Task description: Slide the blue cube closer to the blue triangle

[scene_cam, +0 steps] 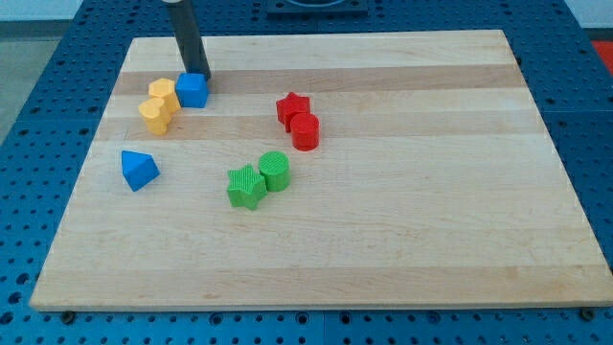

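Blue cube (192, 90) hiding my tip (200, 75), rod top cropped

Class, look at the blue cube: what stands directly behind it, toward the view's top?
My tip stands just behind the blue cube, at its upper right corner. The cube may cover the tip's very end, so contact cannot be confirmed.

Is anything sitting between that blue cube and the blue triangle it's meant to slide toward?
Partly. The two yellow blocks sit right against the blue cube on its left, crowding the direct line down to the blue triangle. My tip is at the cube's upper right edge, nothing between them.
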